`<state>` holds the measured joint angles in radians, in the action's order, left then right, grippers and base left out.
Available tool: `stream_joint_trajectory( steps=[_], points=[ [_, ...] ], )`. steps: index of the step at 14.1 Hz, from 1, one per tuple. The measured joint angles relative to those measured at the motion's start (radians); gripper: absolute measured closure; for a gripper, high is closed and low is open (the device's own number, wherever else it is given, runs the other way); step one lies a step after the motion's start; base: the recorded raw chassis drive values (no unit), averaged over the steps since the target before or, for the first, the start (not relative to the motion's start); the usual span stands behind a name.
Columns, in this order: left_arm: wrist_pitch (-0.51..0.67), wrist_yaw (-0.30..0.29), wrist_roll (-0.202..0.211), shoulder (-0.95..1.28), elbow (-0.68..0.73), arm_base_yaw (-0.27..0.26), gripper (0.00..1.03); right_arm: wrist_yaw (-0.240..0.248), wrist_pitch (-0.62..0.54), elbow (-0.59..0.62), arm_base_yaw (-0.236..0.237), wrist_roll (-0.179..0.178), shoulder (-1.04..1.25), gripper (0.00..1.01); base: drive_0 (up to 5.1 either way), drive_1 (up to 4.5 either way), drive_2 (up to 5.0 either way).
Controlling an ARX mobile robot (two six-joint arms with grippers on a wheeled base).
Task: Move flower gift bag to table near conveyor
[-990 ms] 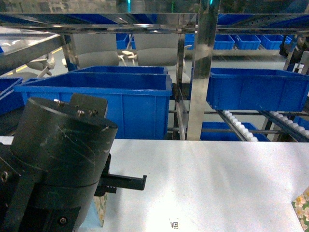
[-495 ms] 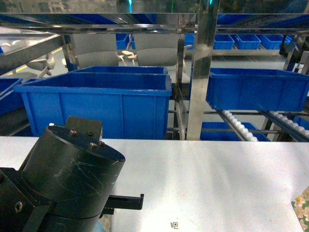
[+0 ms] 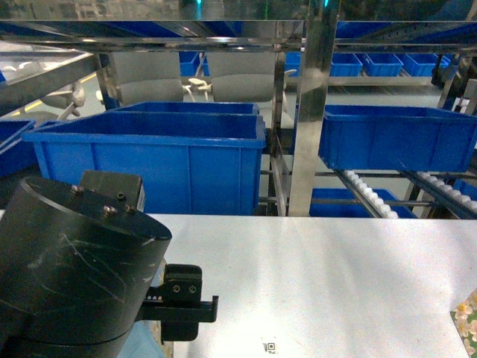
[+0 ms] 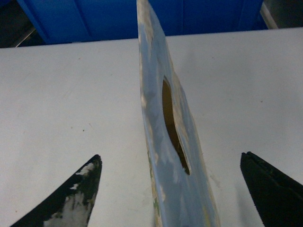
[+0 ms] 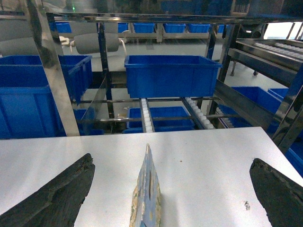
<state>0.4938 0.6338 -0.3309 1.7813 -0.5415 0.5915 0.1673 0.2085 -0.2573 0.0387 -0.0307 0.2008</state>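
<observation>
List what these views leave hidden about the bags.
Left wrist view: the flower gift bag stands edge-on, print blurred, base cut off below.
Head view: the left arm hides that bag; the right edge cuts off another flowered bag.
Right wrist view: an edge-on bag, base cut off below.

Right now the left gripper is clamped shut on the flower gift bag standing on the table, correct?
Not quite. The left wrist view shows the left gripper open, its fingers apart on either side of the flower gift bag, not touching it. The bag does stand on the table.
</observation>
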Motion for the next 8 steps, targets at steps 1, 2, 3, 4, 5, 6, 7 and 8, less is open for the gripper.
stream_joint_trajectory(
  steps=[1,2,3,4,5,6,7,8],
  points=[
    [-0.008,-0.002,0.014,-0.034,0.0,-0.007,0.04,0.0,0.0,0.0,0.0,0.0,0.0,0.03,0.0,0.0,0.0],
    [-0.019,-0.002,0.03,-0.068,0.0,-0.013,0.05,0.0,0.0,0.0,0.0,0.0,0.0,0.03,0.0,0.0,0.0],
    [-0.029,-0.003,0.054,-0.108,-0.001,-0.014,0.05,0.0,0.0,0.0,0.0,0.0,0.0,0.03,0.0,0.0,0.0],
    [-0.04,-0.004,0.078,-0.146,-0.001,-0.017,0.05,0.0,0.0,0.0,0.0,0.0,0.0,0.03,0.0,0.0,0.0],
    [-0.055,-0.01,0.105,-0.196,-0.001,-0.021,0.05,0.0,0.0,0.0,0.0,0.0,0.0,0.03,0.0,0.0,0.0],
    [-0.084,-0.01,0.125,-0.261,0.0,-0.025,0.05,0.0,0.0,0.0,0.0,0.0,0.0,0.03,0.0,0.0,0.0],
    [-0.107,-0.021,0.145,-0.337,0.002,-0.026,0.05,0.0,0.0,0.0,0.0,0.0,0.0,0.03,0.0,0.0,0.0],
    [-0.126,-0.027,0.16,-0.399,0.004,-0.027,0.05,0.0,0.0,0.0,0.0,0.0,0.0,0.03,0.0,0.0,0.0]
  ],
)
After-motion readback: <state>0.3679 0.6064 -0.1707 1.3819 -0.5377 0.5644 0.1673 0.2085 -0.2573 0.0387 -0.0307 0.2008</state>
